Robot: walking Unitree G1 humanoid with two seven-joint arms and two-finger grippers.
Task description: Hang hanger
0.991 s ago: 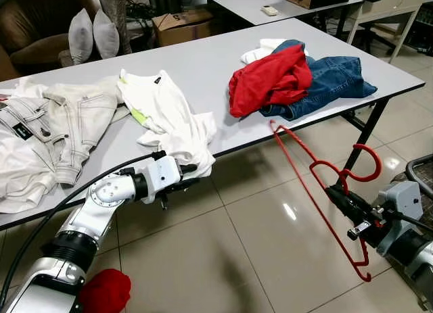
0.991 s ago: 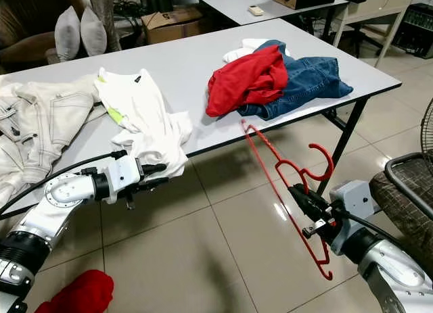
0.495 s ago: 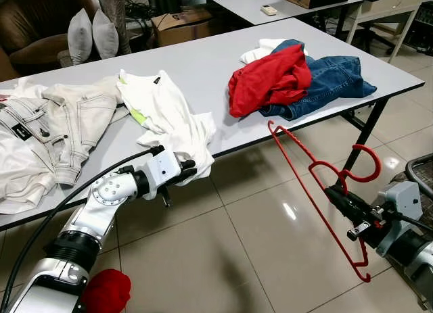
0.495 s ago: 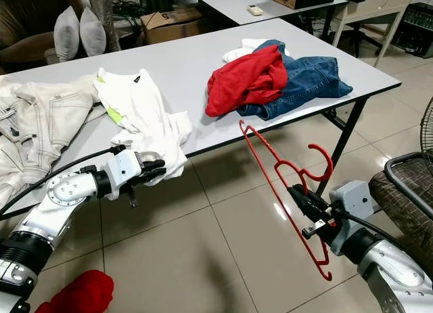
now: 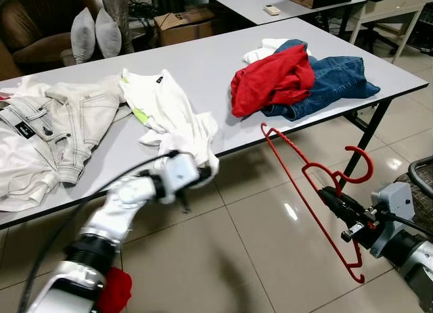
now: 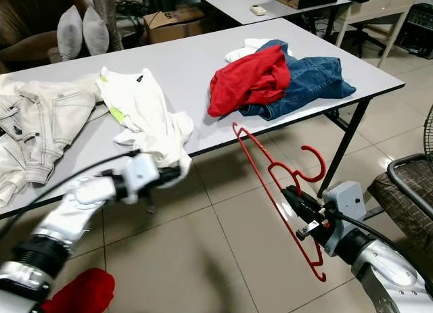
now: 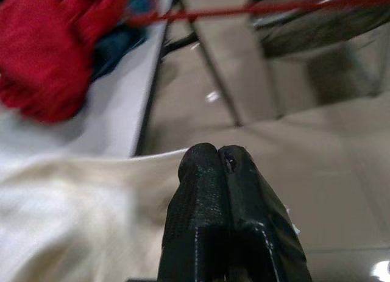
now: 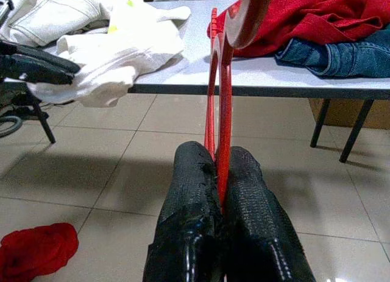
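My right gripper is low at the right, over the floor and in front of the table, shut on a red wire hanger. The hanger slants up toward the table edge with its hook to the right. My left gripper is blurred at the table's front edge, against the hanging hem of a white T-shirt. In the left wrist view its fingers are pressed together beside the white cloth, and I see no cloth between them.
The grey table also carries a red garment on blue jeans and pale denim clothes. A red object lies on the tiled floor by my left arm. A dark chair stands at the right.
My left gripper has moved right to the T-shirt's hanging hem and its fingers have come together. The right gripper with the hanger has shifted slightly left.
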